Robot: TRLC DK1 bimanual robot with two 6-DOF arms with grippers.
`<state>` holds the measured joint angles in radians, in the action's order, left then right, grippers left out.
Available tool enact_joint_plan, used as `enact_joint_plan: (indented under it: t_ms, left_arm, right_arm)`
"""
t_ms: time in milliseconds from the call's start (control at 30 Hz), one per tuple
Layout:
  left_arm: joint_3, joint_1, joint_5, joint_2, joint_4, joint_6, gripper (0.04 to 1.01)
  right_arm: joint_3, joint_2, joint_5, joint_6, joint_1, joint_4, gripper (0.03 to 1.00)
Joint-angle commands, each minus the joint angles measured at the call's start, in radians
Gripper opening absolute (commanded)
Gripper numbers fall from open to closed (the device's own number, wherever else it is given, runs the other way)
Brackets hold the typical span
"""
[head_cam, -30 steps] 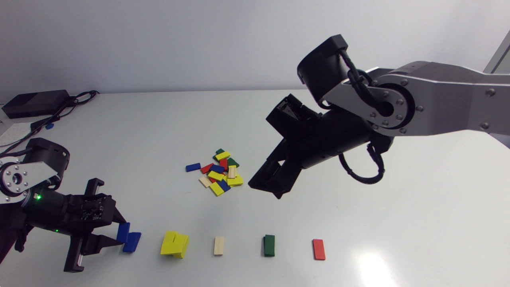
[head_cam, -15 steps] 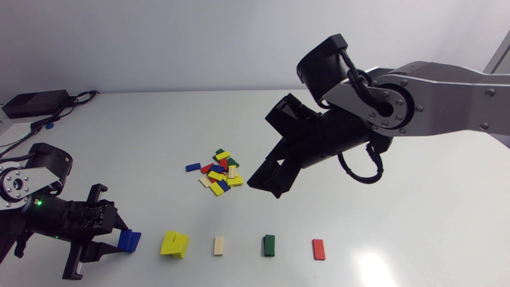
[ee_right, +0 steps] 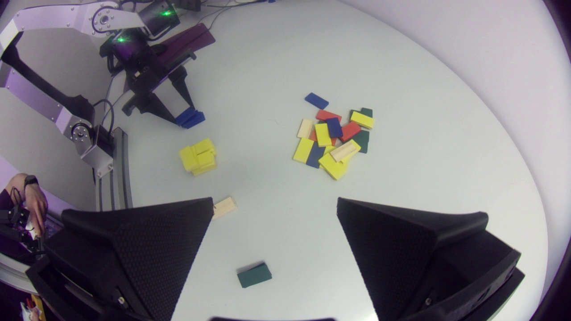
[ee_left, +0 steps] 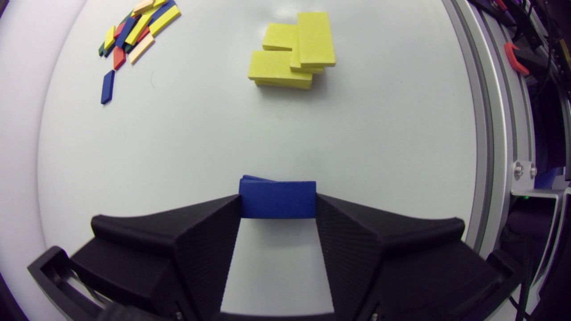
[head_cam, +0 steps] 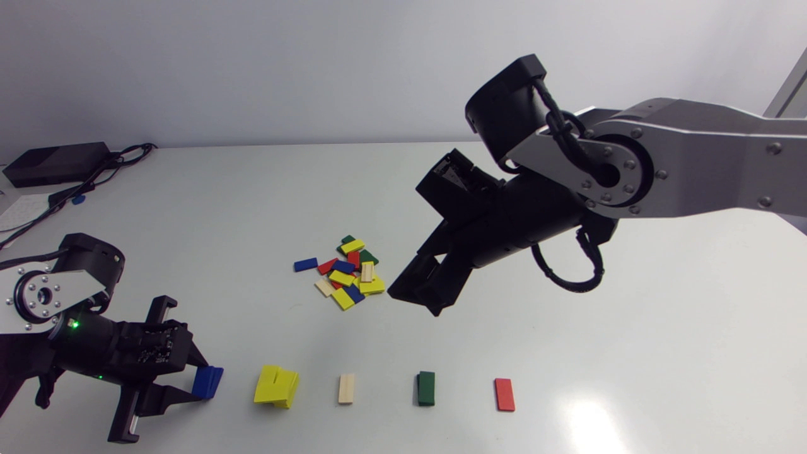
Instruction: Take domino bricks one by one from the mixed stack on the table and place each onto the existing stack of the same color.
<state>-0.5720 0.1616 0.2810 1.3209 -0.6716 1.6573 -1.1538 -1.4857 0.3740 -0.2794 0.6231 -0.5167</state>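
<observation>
Apparently early on: left claw (head_cam: 197,380) pinches a blue brick (ee_left: 276,198) low against the blue stack (ee_right: 197,120) by the counter's (head_cam: 220,208) near edge, right claw (ee_right: 274,205) hangs wide open beside the mixed pile (head_cam: 347,274), most bricks left to sort.

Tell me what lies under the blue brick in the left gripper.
A lower blue brick: only a corner peeks out beyond the held blue brick, clamped from both sides by the left gripper. Its rest, and whether the two touch, is hidden.

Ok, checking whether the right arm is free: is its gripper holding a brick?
No, the right gripper is wide open, with no brick touching either finger.
</observation>
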Motion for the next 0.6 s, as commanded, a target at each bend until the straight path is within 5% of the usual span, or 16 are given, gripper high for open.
enact_joint_plan:
  t_ms: [0, 200, 567]
  left_arm:
    - [0.024, -0.005, 0.006, 0.024, 0.01, 0.038, 0.385]
    - [0.014, 0.001, 0.006, 0.029, 0.017, 0.039, 0.869]
    - [-0.062, 0.007, 0.018, -0.048, -0.025, -0.01, 0.934]
  right_arm:
    - [0.029, -0.008, -0.004, 0.025, 0.006, 0.009, 0.97]
    - [0.034, -0.005, -0.004, 0.025, 0.006, 0.009, 0.97]
    - [0.032, -0.002, -0.004, 0.025, 0.006, 0.009, 0.97]
